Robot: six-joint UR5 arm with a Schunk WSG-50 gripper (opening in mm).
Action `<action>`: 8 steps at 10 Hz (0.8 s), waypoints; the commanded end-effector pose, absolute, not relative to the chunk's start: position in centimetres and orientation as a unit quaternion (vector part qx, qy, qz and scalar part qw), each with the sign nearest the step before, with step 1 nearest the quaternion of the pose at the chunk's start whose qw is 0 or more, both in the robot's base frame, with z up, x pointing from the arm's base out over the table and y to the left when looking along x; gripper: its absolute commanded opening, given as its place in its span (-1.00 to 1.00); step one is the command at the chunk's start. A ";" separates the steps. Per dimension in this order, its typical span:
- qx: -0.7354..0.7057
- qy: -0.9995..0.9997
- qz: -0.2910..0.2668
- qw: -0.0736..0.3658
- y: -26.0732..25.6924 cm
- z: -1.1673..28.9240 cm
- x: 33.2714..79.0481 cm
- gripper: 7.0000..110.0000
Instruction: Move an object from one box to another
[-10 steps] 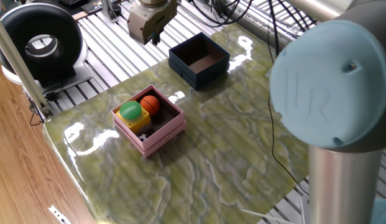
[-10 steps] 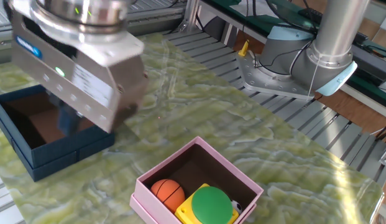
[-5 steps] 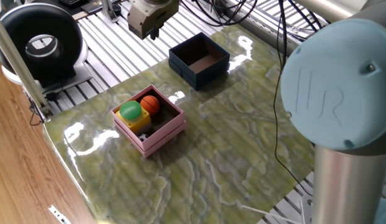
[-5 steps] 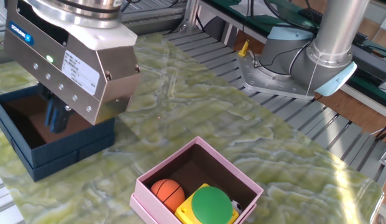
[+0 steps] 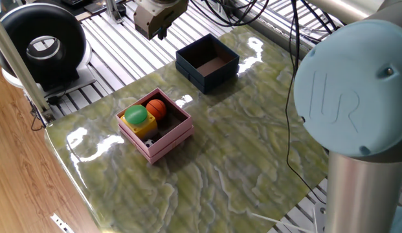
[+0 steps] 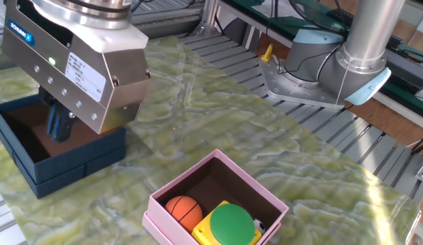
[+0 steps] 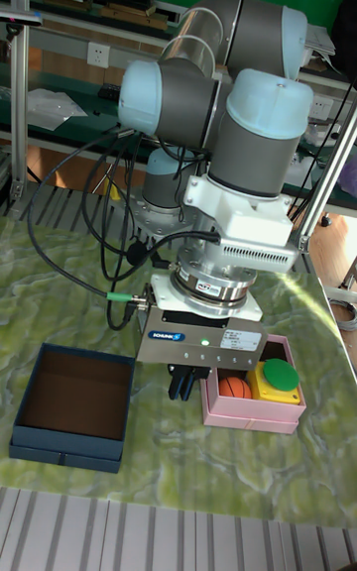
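The dark navy-blue box (image 5: 207, 61) (image 6: 61, 163) (image 7: 71, 410) stands with only its brownish floor showing. The pale-pink box (image 5: 169, 139) (image 6: 171, 189) (image 7: 253, 414) holds an orange ball (image 5: 156, 107) (image 6: 183, 210) (image 7: 235, 388) and a yellow block with a green round top (image 5: 138, 118) (image 6: 231, 224) (image 7: 274, 379). My gripper (image 5: 159, 33) (image 6: 58, 126) (image 7: 183, 385) hangs high, off the far-left side of the navy box and well away from the pink one. Its dark fingers sit close together with nothing between them.
A black round device (image 5: 40, 45) stands beyond the table's corner on the slatted frame. Cables (image 5: 291, 77) hang down across the marbled green table (image 5: 239, 149). The robot base (image 6: 313, 64) sits at the table's far side. A small white item (image 6: 258, 225) lies in the pink box's corner.
The gripper rose and drew back a little from the navy box between one second and half a second ago, then kept moving slightly. The boxes and their contents have not moved.
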State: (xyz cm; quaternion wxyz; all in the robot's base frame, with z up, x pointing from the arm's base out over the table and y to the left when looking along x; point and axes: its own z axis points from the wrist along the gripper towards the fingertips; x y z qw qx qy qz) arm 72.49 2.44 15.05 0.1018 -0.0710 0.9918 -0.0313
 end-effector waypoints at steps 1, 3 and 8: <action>-0.047 0.993 -0.011 0.108 3.2 15.3 72.5 -1.00; -0.040 0.992 -0.016 0.115 2.8 16.2 71.6 -1.00; -0.036 0.991 -0.011 0.132 1.3 15.7 68.5 -1.00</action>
